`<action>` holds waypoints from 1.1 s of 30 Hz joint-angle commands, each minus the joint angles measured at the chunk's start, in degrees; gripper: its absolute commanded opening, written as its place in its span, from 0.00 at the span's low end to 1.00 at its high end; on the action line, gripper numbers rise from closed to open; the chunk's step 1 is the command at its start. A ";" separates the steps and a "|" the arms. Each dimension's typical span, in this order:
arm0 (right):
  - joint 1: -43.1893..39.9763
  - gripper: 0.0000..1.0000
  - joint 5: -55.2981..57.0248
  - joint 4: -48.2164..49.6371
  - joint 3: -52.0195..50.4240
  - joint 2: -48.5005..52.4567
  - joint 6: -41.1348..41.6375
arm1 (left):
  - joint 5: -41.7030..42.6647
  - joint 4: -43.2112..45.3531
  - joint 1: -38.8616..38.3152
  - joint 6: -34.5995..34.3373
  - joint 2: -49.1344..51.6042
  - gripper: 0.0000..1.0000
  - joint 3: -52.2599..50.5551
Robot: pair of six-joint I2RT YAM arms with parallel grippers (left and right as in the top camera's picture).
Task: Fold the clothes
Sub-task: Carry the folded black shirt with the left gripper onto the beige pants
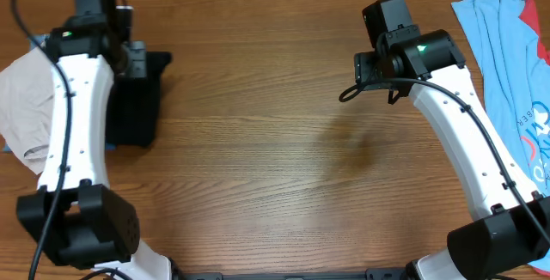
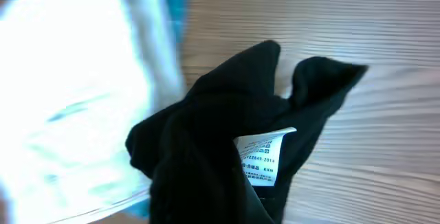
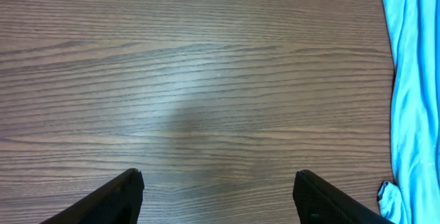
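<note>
**Four garments, two arms, one wood table**

Wood-grain table point(image 1: 275, 143), brown, seen from above and from both wrists. Counted on it: four garments, two arms, two grippers.

Shirt point(image 1: 137, 112): one, black, held up in a bunch at the table's left, partly under the left arm. Trousers point(image 1: 21, 100): one pair, beige, rumpled, over a blue garment, touching the shirt's left side and running off the left edge. Tee point(image 1: 507, 65): one, light blue, spread at the far right edge, well apart from the others, cut by the frame.

Left gripper point(image 1: 136, 57): clenched, at the shirt's far end. Fingers hidden in the left wrist view. Black cloth of the shirt point(image 2: 206, 155) bunched right up against that camera, so gripped on the shirt, two peaks of fabric standing over the wood. Pale cloth point(image 2: 69, 100) beside it, blurred and washed out.

Right gripper point(image 1: 368, 67): released, over the table's middle-right. Right gripper point(image 3: 216, 183) from its own wrist: jaws wide apart, bare wood between them, touching nothing. Tee point(image 3: 412, 80) along the right of that view, clear of both fingers.

Writing: one white label point(image 2: 260, 157) sewn in the shirt, small dark print, one line like "22849-2014", the rest too fine to read. Red and white lettering on the tee near the frame edge, cut off, not readable.
</note>
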 commanded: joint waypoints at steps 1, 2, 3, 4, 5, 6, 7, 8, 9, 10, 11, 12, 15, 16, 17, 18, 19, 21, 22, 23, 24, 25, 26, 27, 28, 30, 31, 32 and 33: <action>-0.42 0.73 0.24 -0.09 0.17 -0.07 0.70 | -4.13 0.90 3.26 3.65 -2.47 0.04 0.42; -0.42 0.74 -0.02 -0.13 0.17 -0.07 0.72 | -4.13 1.49 4.37 3.65 -2.47 0.04 0.42; -0.42 0.74 -0.48 -0.15 0.17 -0.07 0.72 | -3.87 2.01 5.51 3.65 -2.47 0.04 0.42; -0.42 0.73 -0.74 -0.13 0.17 -0.07 0.76 | -3.52 2.40 6.40 3.65 -2.47 0.04 0.42; -0.42 0.73 -0.74 -0.15 0.17 -0.07 0.90 | -3.23 2.91 7.39 3.67 -2.47 0.04 0.42; -0.42 0.74 -0.74 -0.15 0.17 -0.07 0.90 | -2.58 3.30 8.26 4.13 -2.47 0.04 0.48; -0.42 0.73 -0.74 -0.15 0.17 -0.07 0.90 | -1.77 3.69 8.96 5.05 -2.47 0.04 0.50; -0.42 0.74 -0.74 -0.15 0.17 -0.07 0.92 | -0.76 4.48 9.90 5.88 -2.47 0.04 0.50; -0.42 0.74 -0.74 -0.15 0.17 -0.07 1.14 | -0.04 5.35 10.80 6.29 -2.47 0.04 0.50; -0.42 0.74 -0.81 -0.17 0.17 -0.07 1.36 | 0.50 6.27 11.56 6.45 -2.47 0.04 0.50; -0.42 0.73 -1.01 -0.15 0.17 -0.07 1.40 | 1.49 7.56 12.68 6.45 -2.47 0.04 0.50; -0.42 0.73 -1.01 -0.15 0.17 -0.07 1.53 | 2.56 8.52 13.53 6.51 -2.45 0.04 0.50; -0.42 0.73 -1.18 -0.13 0.17 -0.07 1.53 | 7.10 12.17 16.68 7.78 -1.81 0.04 0.50; -0.42 0.73 -1.18 -0.15 0.17 -0.07 1.53 | 8.24 13.35 17.64 7.93 -1.40 0.04 0.50; -0.42 0.73 -1.20 -0.20 0.17 -0.07 1.53 | 8.92 14.21 18.49 7.96 -0.94 0.04 0.50; -0.42 0.73 -1.44 -0.33 0.17 -0.07 1.53 | 9.64 15.21 19.32 7.98 -0.46 0.04 0.50; -0.42 0.73 -2.03 -0.35 0.17 -0.07 1.53 | 10.36 16.04 20.00 8.02 0.04 0.04 0.50; -0.42 0.73 -2.71 -0.31 0.17 -0.07 1.53 | 12.04 17.68 21.16 8.59 1.18 0.04 0.50; -0.42 0.73 -2.71 -0.31 0.17 -0.07 1.53 | 12.66 18.29 21.64 8.59 1.73 0.04 0.50; -0.42 0.73 -2.69 -0.31 0.17 -0.07 1.53 | 13.44 18.75 22.05 8.59 2.36 0.04 0.50; -0.42 0.73 -2.69 -0.33 0.17 -0.07 1.53 | 14.43 18.99 22.38 8.72 2.91 0.04 0.50; -0.42 0.73 -2.71 -0.33 0.17 -0.07 1.53 | 15.02 19.15 22.56 8.90 3.28 0.04 0.50; -0.42 0.73 -2.69 -0.33 0.17 -0.07 1.53 | 15.52 19.39 22.84 8.98 3.89 0.04 0.50; -0.42 0.74 -2.69 -0.33 0.17 -0.07 1.53 | 15.89 19.61 22.97 8.98 4.15 0.04 0.50; -0.42 0.73 -2.71 -0.31 0.17 -0.07 1.53 | 15.89 19.89 22.97 8.98 4.35 0.04 0.50; -0.42 0.73 -2.69 -0.31 0.17 -0.07 1.53 | 15.91 20.65 22.95 8.98 4.37 0.04 0.50; -0.42 0.73 -2.71 -0.31 0.17 -0.07 1.53 | 15.93 21.20 22.95 8.94 4.37 0.04 0.50; -0.42 0.74 -2.69 -0.31 0.17 -0.07 1.53 | 16.00 21.68 22.95 8.94 4.37 0.04 0.50; -0.42 0.73 -2.69 -0.31 0.17 -0.07 1.53 | 15.89 22.12 22.95 8.96 4.37 0.04 0.50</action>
